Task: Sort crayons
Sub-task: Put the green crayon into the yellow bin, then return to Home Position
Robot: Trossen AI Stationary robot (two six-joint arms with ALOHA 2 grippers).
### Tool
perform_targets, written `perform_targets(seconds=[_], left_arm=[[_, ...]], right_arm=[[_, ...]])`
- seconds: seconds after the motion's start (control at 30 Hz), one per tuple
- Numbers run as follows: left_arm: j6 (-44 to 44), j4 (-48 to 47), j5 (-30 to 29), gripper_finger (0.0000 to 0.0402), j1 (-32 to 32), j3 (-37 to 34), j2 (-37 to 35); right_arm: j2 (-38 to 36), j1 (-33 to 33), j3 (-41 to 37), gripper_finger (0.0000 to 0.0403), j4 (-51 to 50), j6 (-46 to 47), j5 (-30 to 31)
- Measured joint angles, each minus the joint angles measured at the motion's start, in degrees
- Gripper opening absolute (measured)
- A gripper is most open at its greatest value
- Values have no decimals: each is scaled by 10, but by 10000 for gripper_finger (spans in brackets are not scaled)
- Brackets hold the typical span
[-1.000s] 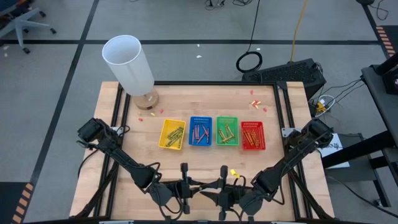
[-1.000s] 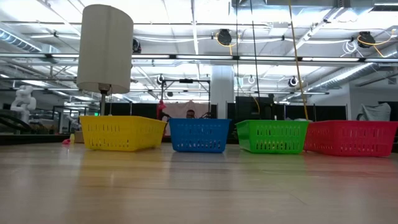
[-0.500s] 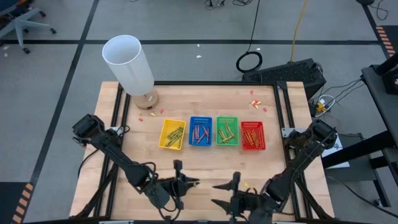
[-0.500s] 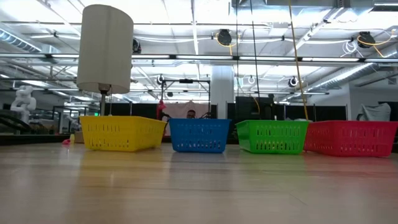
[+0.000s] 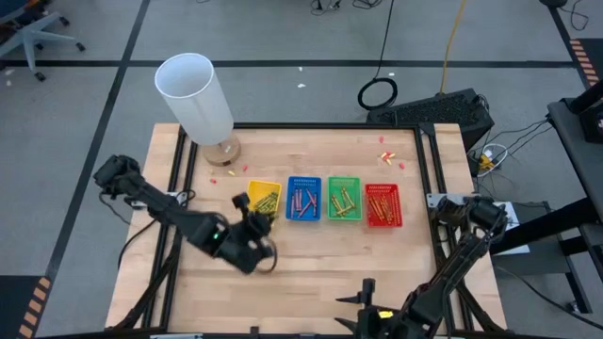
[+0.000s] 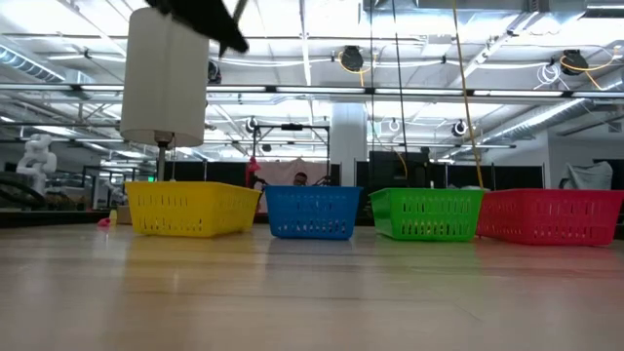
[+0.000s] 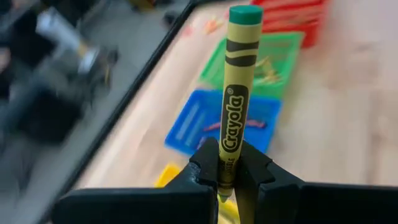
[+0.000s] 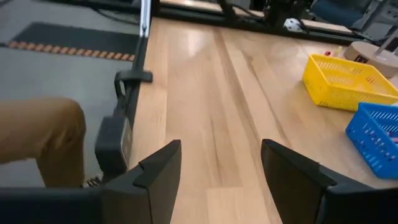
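Observation:
A yellow crayon (image 7: 237, 93) with a green tip sticks out of my left gripper (image 7: 226, 160), which is shut on it. That gripper (image 5: 243, 207) hovers at the front of the yellow tray (image 5: 264, 215); the low view shows it high up (image 6: 210, 18). More crayons lie in the yellow, blue (image 5: 303, 179), green (image 5: 344, 179) and red (image 5: 382, 187) trays standing in a row. My right gripper (image 5: 358, 294) is open and holds nothing at the table's near edge; its wrist view (image 8: 221, 163) looks over bare wood. My left gripper pinches the crayon near its pointed end (image 7: 224, 169) between its two fingers. The crayon runs on in line with the fingers, its blunt end (image 7: 245, 14) farthest from them. It is lifted clear of the table and the trays.
A tall white cylinder (image 5: 193, 94) on a round wooden foot stands at the back left. Small red scraps lie at the back right (image 5: 386, 155) and in front of the cylinder (image 5: 219, 175). A person's tan trouser leg (image 8: 37, 140) shows beside the table's edge.
My left gripper has swung up from the near edge toward the yellow tray, carrying the crayon and tipping its fingers. My right gripper has drawn back toward the near edge and sunk lower, and its fingers stand wider apart than before.

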Motion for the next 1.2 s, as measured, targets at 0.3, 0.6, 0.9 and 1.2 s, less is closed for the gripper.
perform_targets(seconds=[0.3,0.6,0.9,1.2], left_arm=[[-205,-110,139,19,136,-4,31],[-246,-145,239,30,206,-4,84],[-275,-189,238,33,224,-4,120],[-277,-187,254,71,224,-4,144]], right_arm=[[17,-3,0,205,3,-3,0],[17,-3,0,205,5,-4,0],[17,-3,0,205,4,-3,0],[17,-3,0,205,4,-4,0]])
